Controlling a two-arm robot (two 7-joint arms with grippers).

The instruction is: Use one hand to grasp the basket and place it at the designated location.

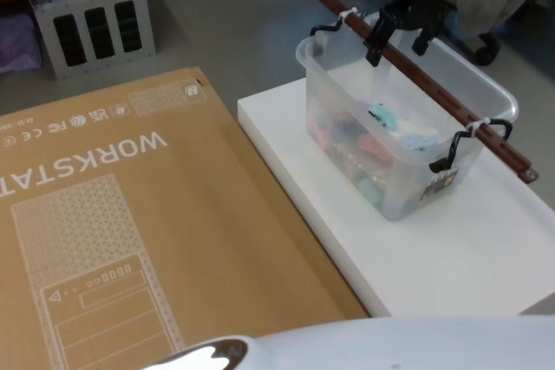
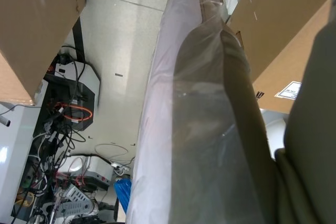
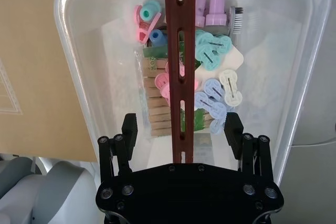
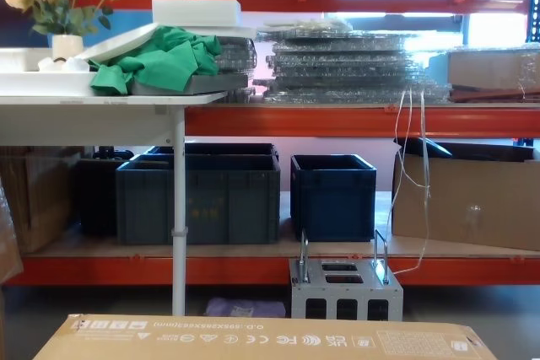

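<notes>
Translucent basket (image 3: 294,77) below open right claw (image 3: 181,129), handle (image 3: 180,51) between fingers.

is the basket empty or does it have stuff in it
Not empty. The basket holds a layer of small pink, teal and blue plastic pieces on its bottom, below the open right gripper.

Head view: bright, even overhead light; soft shadows; glare patch on white curved surface (image 1: 212,354) at lower edge. Left wrist view: close plastic-wrapped column (image 2: 194,119) soft, out of focus. Chest view: backlit, shelf lamps overexposed along top.
</notes>
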